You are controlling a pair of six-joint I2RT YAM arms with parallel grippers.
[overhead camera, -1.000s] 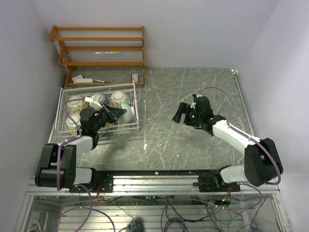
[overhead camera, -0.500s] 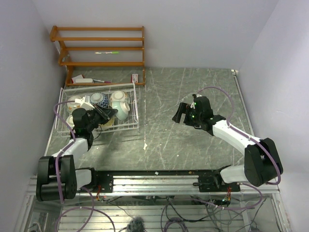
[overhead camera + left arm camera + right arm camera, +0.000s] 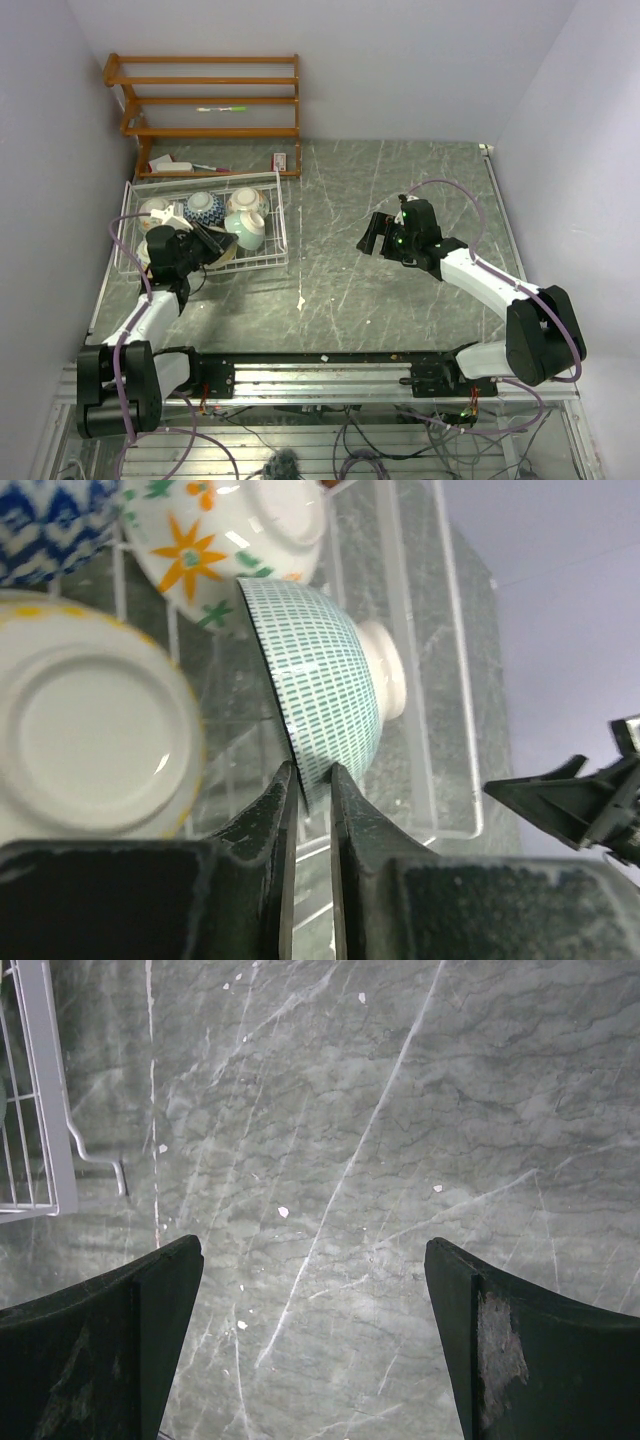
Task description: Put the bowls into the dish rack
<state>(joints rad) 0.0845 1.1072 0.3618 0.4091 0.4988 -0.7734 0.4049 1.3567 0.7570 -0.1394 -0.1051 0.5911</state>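
The jaws of the left gripper [image 3: 312, 780] are closed narrowly on the rim of the teal bowl [image 3: 320, 670], held on edge inside the rack [image 3: 283, 220] beside other bowls [image 3: 230, 540]. Placement is judged under way; release and a straight withdrawal are called for. The right gripper [image 3: 312, 1250] is spread wide, empty, over the table [image 3: 400, 1110].

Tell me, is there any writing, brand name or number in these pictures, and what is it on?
None can be read in any view.
The red-and-white item at the foot of the wooden shelf: may bear print, too small to read.
The teal bowl in the left tool: painted dashes only, no lettering.
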